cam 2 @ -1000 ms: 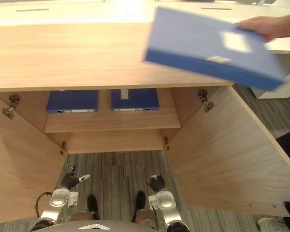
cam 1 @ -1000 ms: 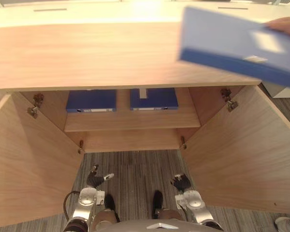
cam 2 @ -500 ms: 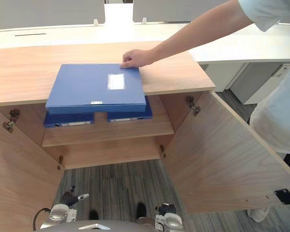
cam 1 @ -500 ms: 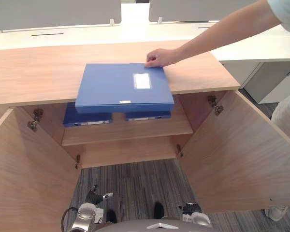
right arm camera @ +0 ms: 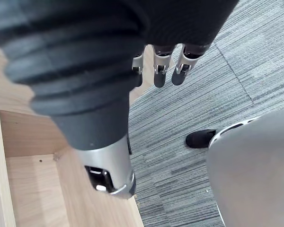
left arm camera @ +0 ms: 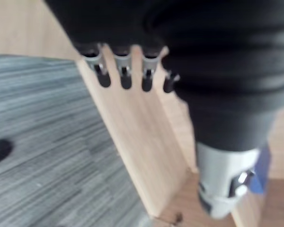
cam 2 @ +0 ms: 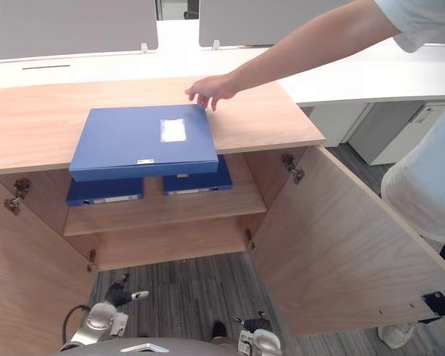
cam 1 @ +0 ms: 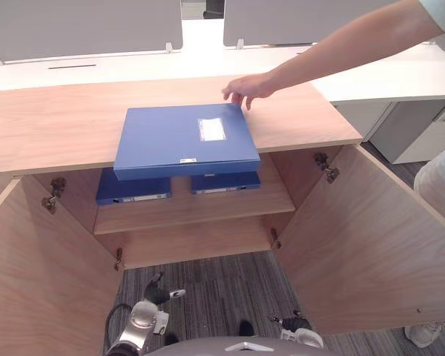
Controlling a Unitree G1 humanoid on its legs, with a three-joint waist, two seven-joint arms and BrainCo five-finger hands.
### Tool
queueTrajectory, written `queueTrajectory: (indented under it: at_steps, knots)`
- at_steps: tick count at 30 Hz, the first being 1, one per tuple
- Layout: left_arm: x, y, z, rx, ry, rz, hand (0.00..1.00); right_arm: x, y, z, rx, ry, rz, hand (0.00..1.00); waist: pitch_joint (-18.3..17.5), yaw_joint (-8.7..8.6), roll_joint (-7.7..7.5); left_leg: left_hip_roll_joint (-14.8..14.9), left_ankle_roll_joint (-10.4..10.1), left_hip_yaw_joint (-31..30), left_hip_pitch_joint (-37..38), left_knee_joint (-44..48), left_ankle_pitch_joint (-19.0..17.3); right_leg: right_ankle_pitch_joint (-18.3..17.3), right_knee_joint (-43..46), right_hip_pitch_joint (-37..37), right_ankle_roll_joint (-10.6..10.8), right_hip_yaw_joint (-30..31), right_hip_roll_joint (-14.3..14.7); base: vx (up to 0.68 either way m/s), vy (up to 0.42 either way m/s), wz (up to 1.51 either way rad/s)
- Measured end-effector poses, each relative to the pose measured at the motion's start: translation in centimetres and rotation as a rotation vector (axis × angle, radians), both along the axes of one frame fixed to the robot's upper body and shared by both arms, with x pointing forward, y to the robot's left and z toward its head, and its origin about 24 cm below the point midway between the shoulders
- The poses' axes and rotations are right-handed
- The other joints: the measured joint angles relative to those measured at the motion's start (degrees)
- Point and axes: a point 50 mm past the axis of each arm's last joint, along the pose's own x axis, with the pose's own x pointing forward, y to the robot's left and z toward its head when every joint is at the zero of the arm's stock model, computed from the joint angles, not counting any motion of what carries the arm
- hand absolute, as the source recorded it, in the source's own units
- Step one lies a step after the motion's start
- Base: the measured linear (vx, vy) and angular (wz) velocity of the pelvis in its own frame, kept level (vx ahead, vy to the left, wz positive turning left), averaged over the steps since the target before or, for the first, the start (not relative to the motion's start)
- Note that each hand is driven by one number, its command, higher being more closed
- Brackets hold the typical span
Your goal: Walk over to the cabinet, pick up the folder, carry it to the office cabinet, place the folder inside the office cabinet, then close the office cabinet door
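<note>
Hanging slack-fingered and empty: left robot hand [cam 1: 157,291], right robot hand [right arm camera: 159,72]; folder [cam 1: 184,139] atop cabinet [cam 1: 52,122].

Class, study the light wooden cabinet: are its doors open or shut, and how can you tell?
Open. Both wooden doors stand swung outward, exposing the inner shelf with two dark blue folders lying on it.

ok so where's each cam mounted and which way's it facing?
Left eye view: on the head, looking down at the open cabinet, blue folder on top, a person's hand by its far corner; left hand and right hand low.
Right eye view: same head, slightly right, same scene.
Left wrist view: on the left wrist, along relaxed fingers to a cabinet door edge and carpet.
Right wrist view: on the right wrist, along relaxed fingers to carpet.
Shared: both eyes show folder and hands; both wrists show carpet.
</note>
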Motion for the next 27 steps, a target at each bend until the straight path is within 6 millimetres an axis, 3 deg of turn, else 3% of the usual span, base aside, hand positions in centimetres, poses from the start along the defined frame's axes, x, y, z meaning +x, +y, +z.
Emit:
queueTrajectory:
  at_steps: [2,5,14,17,27]
  knots:
    - [1.8,-1.8,2.9,-0.045,-0.166,-0.118,0.00,0.0,0.1,0.0,0.003,-0.002,-0.001,0.00,-0.04,-0.08,0.09,0.00,0.02,-0.05,-0.05,0.00,0.02,-0.16,0.02,-0.04,-0.14,-0.05,-0.04,-0.04,-0.014,-0.01]
    - [2.6,-2.6,6.0,-0.127,-0.338,-0.253,0.00,-0.1,-0.1,0.0,0.014,-0.004,-0.025,0.00,-0.04,-0.48,0.17,0.01,0.07,-0.15,0.53,0.02,0.03,-0.16,0.02,0.49,0.07,-0.12,-0.02,0.00,0.000,0.00]
    - [1.9,-2.4,8.1,-0.140,-0.430,-0.282,0.00,-0.3,-0.3,0.0,0.013,-0.005,-0.033,0.00,-0.19,-0.33,0.31,-0.42,0.40,-0.28,1.54,0.01,-0.41,-0.81,0.02,1.43,0.18,-0.36,-0.54,-0.01,-0.002,0.01]
    - [1.4,-1.8,10.3,-0.172,-0.527,-0.248,0.00,-0.6,-0.6,0.0,0.006,0.002,-0.035,0.00,-0.40,-0.37,-0.06,-0.74,0.64,-0.42,1.67,0.02,-0.61,-0.96,0.02,1.66,0.51,-0.55,-0.86,0.00,0.001,0.04]
    - [2.8,0.3,16.4,-0.199,-0.823,-0.180,0.00,-1.7,-1.0,-0.2,-0.010,0.032,-0.010,0.00,-1.19,-0.13,-0.82,-1.43,1.26,-1.68,2.24,0.03,-0.61,-1.09,0.03,2.93,0.68,-1.92,-1.61,0.00,0.000,0.07]
